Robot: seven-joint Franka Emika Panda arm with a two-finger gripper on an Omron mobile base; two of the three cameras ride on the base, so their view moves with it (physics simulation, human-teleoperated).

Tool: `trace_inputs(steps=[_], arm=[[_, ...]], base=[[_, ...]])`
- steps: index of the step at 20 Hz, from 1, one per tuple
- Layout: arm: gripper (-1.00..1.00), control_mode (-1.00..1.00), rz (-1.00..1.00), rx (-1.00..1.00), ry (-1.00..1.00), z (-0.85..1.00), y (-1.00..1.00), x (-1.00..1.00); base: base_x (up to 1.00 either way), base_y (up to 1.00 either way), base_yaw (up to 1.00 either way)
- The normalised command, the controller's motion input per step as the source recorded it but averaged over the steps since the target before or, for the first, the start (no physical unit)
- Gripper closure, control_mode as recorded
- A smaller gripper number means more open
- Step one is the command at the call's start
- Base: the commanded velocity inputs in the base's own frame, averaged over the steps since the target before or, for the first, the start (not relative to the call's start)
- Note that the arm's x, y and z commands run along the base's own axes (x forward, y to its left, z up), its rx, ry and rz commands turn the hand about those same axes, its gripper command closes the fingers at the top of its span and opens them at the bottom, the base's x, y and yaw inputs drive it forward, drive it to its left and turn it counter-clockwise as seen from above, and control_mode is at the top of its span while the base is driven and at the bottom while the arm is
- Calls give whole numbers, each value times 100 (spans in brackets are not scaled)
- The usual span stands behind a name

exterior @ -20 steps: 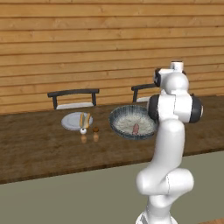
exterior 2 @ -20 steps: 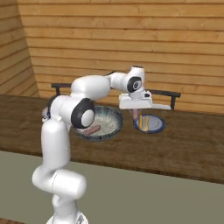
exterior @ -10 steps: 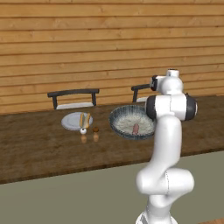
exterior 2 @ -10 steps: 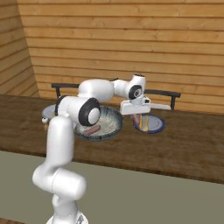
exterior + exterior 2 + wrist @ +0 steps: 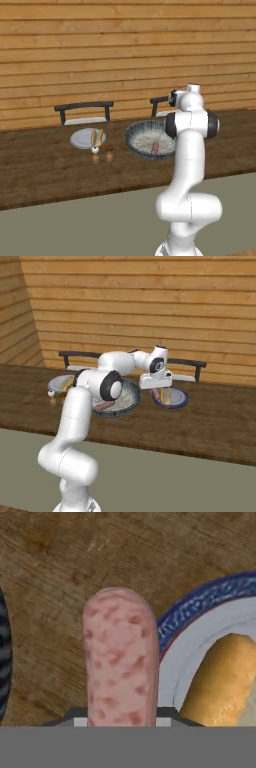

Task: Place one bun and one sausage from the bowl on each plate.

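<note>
The gripper hangs above the wooden counter, at the left edge of the blue-rimmed plate, and it is pinching a sausage. In the hand view this pink, speckled sausage stands out from between the fingers, over the bare wood and beside the blue rim of the plate. A bun already lies on that plate, just next to the held sausage. In the right base view the sausage hangs down from the gripper, next to the bun.

The large patterned bowl stands to the left of the blue-rimmed plate, partly behind the arm. In the left base view the bowl has one more sausage lying inside it.

Further left on the counter is the pale grey plate, with a bun on it. Two small shakers stand in front of this plate. Behind the counter two dark chairs are placed against the wooden plank wall.
</note>
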Motion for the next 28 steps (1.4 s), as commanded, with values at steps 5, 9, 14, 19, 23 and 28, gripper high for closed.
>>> trace_inputs(steps=[5, 9, 14, 19, 23, 28], arm=[[100, -100, 0, 0, -3, -10, -13, 30], [100, -100, 0, 0, -4, -9, -31, 9], [-100, -100, 0, 0, -1, -23, 0, -12], [-100, -100, 0, -1, -3, -1, 28, -24], [-100, -100, -2, 0, -13, 14, 0, -9], [-100, -100, -7, -1, -14, 51, 27, -48]], base=[[0, 0, 0], [0, 0, 0], [0, 0, 0], [0, 0, 0], [0, 0, 0], [0, 0, 0]])
